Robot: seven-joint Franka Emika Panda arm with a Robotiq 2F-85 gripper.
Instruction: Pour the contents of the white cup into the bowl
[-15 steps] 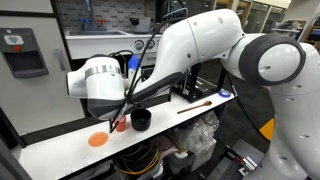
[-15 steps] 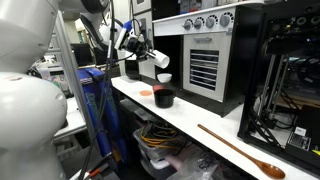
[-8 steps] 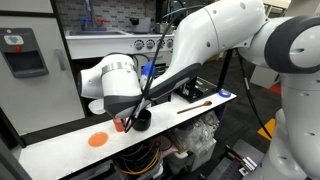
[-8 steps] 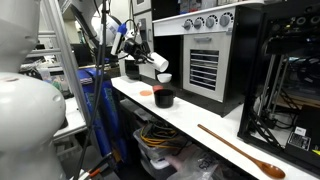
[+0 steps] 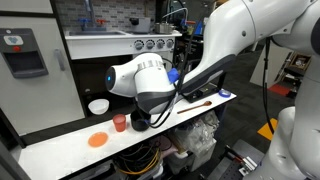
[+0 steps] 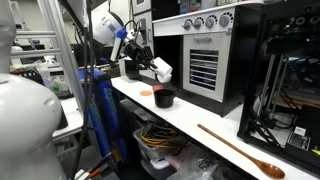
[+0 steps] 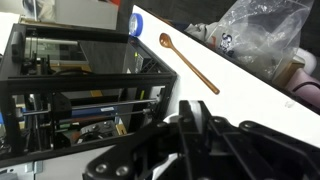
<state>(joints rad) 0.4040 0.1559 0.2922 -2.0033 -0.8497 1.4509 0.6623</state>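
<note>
My fingers (image 6: 152,66) are closed tight on the white cup (image 6: 163,71), holding it tilted in the air near the black bowl (image 6: 163,98) on the worktop (image 6: 205,118), not pouring into it.

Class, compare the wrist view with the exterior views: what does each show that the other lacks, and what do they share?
Wrist view and one exterior view: a blue-edged roll, as far as can be told. Exterior views only: black bowl, salmon-red cup, orange disc. Shared: the white cup held in the gripper, the wooden spoon on the white table.
</note>
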